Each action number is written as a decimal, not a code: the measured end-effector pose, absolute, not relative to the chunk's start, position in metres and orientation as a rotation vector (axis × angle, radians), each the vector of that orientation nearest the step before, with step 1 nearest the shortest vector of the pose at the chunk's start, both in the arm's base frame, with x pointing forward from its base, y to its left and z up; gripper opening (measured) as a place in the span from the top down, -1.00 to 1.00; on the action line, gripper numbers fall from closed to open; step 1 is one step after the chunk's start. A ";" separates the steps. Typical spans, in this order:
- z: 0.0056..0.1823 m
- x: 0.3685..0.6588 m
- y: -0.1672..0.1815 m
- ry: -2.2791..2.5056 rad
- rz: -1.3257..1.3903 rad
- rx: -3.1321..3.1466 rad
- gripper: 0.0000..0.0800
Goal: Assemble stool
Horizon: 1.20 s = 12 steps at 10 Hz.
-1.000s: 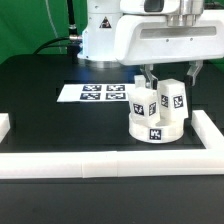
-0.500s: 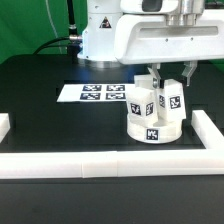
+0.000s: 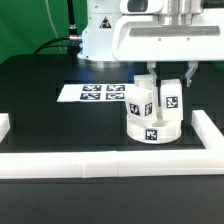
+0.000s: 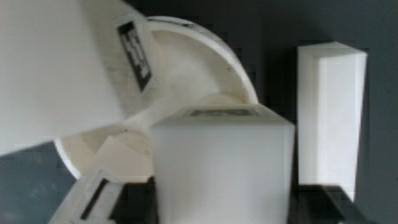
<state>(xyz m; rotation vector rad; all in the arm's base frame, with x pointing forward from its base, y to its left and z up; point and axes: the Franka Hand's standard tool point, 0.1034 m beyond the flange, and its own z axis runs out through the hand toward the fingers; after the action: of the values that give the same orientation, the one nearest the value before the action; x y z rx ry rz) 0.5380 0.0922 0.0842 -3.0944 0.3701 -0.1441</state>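
Since a second ago the gripper [image 3: 169, 78] has closed its fingers onto the leg [image 3: 170, 100] on the exterior view's right, which now stands a little more upright than before. It clamps that short blocky white leg, tagged in black and white, by its upper end, the leg standing upright on the seat [image 3: 152, 128]. The seat is a thick round white disc with a tag on its rim and another leg [image 3: 141, 98] upright on it, resting on the black table [image 3: 50, 110] inside the corner of the white border rails [image 3: 110, 163], with the marker board [image 3: 98, 94] nearby.
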 end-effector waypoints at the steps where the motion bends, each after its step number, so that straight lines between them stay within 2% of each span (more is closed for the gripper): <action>1: 0.084 0.538 0.092 0.483 -0.143 -3.075 0.17; 12: 0.085 0.539 0.096 1.710 -0.076 -2.486 0.17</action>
<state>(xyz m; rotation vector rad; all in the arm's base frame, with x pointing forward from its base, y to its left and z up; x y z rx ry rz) 0.5386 0.0965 0.0848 -2.4860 1.7103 -0.0761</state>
